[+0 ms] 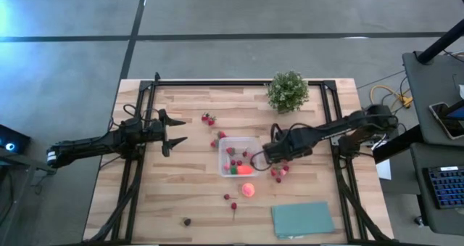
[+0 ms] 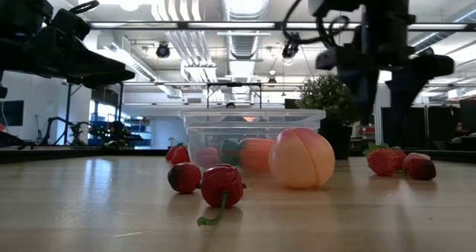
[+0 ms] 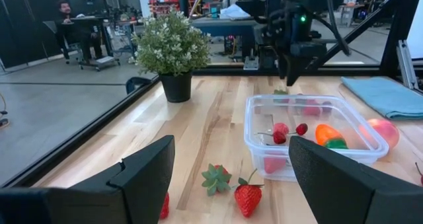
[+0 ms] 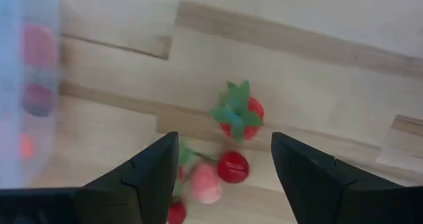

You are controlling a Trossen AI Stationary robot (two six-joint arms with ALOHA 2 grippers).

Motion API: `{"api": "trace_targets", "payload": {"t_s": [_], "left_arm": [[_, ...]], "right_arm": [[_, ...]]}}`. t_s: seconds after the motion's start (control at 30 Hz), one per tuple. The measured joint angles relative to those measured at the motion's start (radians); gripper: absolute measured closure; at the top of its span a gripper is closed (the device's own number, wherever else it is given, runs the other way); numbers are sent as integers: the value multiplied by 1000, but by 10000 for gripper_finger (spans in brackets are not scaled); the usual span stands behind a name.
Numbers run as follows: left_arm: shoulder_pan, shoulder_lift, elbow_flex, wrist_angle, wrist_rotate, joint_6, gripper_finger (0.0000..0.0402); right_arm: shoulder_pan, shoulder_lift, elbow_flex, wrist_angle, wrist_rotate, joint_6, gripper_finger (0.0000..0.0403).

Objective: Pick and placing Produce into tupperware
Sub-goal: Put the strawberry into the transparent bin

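Observation:
The clear tupperware [image 1: 239, 157] stands mid-table and holds several produce pieces, among them an orange-red piece with a green end [image 3: 328, 135]. A peach ball [image 1: 249, 189] lies near it on the wood. Loose strawberries lie on the far left side of the tupperware [image 1: 208, 119] and on its right side [image 1: 279, 172]. My right gripper [image 1: 267, 156] is open and empty, pointing down, above the table just right of the tupperware; the right-hand strawberry cluster [image 4: 236, 115] lies below it. My left gripper [image 1: 176, 132] is open and empty, hovering left of the tupperware.
A potted plant [image 1: 288, 91] stands at the far edge. A teal cloth [image 1: 303, 218] lies at the near right. Small red pieces [image 1: 230, 201] and a dark piece [image 1: 187, 220] lie toward the near edge. Bare wood lies at the near left.

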Motion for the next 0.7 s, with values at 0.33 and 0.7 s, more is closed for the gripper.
{"api": "trace_targets", "payload": {"t_s": [0.33,0.7], "left_arm": [[0,0,0,0,0,0,119],[0,0,0,0,0,0,119]], "right_arm": [[20,33,-42,21,-20,-44,170],[6,33,-124,91,-50,-111,176]]}}
